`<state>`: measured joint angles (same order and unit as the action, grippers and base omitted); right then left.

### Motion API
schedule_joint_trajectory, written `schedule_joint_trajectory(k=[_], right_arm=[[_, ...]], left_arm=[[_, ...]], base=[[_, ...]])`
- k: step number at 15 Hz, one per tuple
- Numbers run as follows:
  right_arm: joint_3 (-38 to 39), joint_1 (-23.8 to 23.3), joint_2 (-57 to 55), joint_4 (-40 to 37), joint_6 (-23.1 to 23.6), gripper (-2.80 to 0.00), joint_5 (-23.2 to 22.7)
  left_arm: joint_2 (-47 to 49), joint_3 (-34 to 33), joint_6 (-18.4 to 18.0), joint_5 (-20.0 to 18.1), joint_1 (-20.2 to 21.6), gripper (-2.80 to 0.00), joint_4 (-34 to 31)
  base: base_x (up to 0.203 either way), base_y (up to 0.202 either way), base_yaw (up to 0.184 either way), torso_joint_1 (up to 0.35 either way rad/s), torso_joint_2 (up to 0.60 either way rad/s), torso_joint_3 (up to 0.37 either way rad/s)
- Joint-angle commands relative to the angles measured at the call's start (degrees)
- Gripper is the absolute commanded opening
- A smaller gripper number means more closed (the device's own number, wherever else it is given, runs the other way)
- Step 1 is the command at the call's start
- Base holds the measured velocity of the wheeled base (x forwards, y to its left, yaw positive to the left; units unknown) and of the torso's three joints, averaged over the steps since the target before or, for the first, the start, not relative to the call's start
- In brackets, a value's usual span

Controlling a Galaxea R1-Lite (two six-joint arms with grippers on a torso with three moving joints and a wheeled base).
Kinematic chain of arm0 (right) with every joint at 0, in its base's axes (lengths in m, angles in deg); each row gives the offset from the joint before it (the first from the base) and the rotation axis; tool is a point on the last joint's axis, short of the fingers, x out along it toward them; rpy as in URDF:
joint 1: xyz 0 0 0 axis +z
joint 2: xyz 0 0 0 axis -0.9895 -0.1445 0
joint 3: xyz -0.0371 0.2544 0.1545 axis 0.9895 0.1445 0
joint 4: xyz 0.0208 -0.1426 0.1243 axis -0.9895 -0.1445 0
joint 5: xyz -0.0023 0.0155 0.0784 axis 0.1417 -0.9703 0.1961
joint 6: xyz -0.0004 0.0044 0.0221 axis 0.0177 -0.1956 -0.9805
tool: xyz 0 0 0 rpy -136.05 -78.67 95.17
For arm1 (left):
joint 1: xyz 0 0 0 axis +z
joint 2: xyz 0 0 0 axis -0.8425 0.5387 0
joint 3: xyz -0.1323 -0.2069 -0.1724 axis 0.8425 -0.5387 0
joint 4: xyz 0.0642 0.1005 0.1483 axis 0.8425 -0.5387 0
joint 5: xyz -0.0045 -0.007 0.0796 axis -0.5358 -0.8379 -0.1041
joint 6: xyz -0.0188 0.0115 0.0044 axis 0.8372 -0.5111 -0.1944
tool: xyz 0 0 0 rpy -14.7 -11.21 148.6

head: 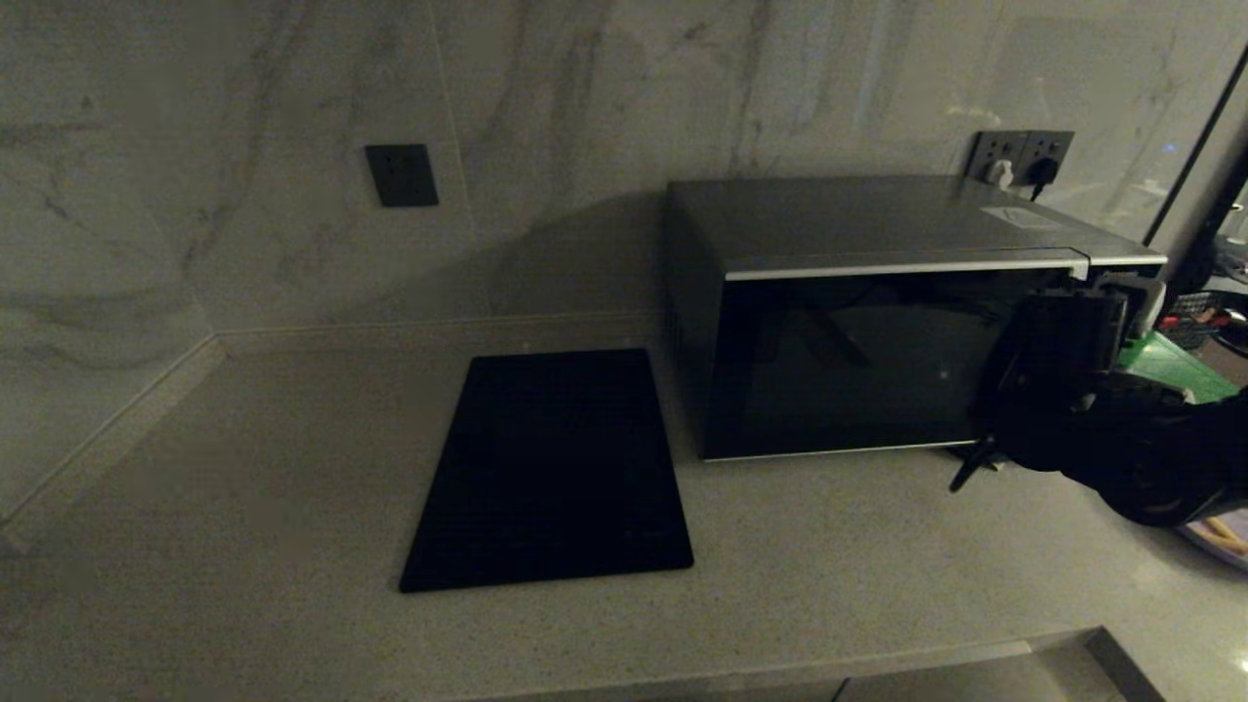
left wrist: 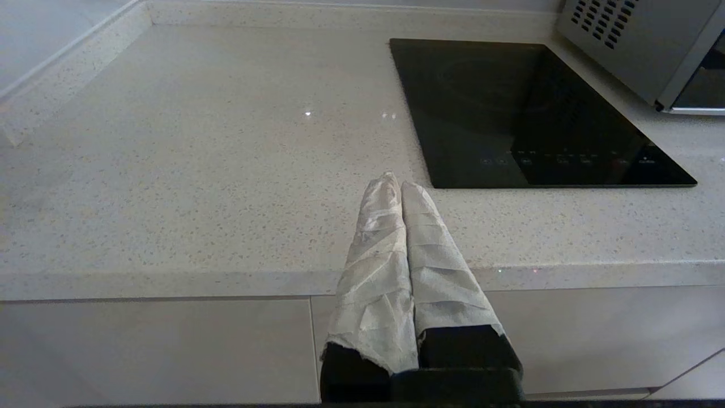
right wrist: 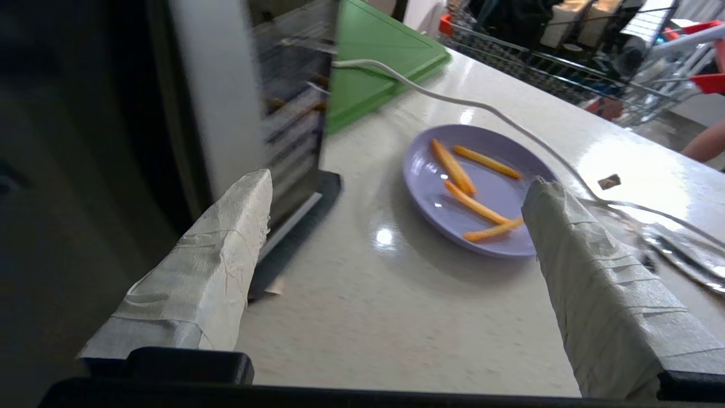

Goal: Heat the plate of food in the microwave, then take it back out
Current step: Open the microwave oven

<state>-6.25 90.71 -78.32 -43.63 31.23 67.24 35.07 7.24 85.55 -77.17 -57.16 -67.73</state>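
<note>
The silver-grey microwave [head: 877, 341] stands on the counter against the wall, its dark glass door closed. My right gripper [right wrist: 399, 181] is open beside the microwave's right front corner [right wrist: 221, 113]. One wrapped finger is near the button panel, the other by the plate's rim. The lavender plate of food [right wrist: 430, 187] lies on the counter just right of the microwave, holding several orange fries [right wrist: 453, 167]. In the head view only the plate's edge [head: 1224, 536] shows under my right arm. My left gripper [left wrist: 393, 181] hangs shut and empty over the counter's front edge, left of the cooktop.
A flat black cooktop [head: 556, 468] is set into the counter left of the microwave. A green board [right wrist: 385, 62] lies behind the plate. A white cable [right wrist: 453, 99] runs over the counter past the plate. Wire racks [right wrist: 538, 62] stand further right. Wall sockets [head: 1019, 156] sit behind the microwave.
</note>
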Motion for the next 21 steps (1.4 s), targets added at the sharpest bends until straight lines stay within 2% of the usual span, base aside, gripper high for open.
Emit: schedule_joint_trajectory(k=[1, 8, 13, 21], right_arm=[[-2.51, 1.07, -1.86, 0.24, -0.10, 0.00, 0.24], [-7.55, 1.98, -5.07, 0.27, -0.03, 0.00, -0.08], [-8.09, 1.80, -8.18, 0.33, -0.11, 0.00, -0.60], [-10.14, -2.80, -11.12, 0.24, -0.03, 0.00, -2.53]], left_arm=[[0.09, 0.00, 0.06, 0.02, 0.02, -2.80, 0.02], [0.09, 0.00, 0.06, 0.02, 0.02, -2.80, 0.02], [0.09, 0.00, 0.06, 0.02, 0.02, -2.80, 0.02], [0.09, 0.00, 0.06, 0.02, 0.02, -2.80, 0.02]], base=[[0.000, 0.000, 0.000, 0.000, 0.00, 0.000], [0.000, 0.000, 0.000, 0.000, 0.00, 0.000], [0.000, 0.000, 0.000, 0.000, 0.00, 0.000], [0.000, 0.000, 0.000, 0.000, 0.00, 0.000]])
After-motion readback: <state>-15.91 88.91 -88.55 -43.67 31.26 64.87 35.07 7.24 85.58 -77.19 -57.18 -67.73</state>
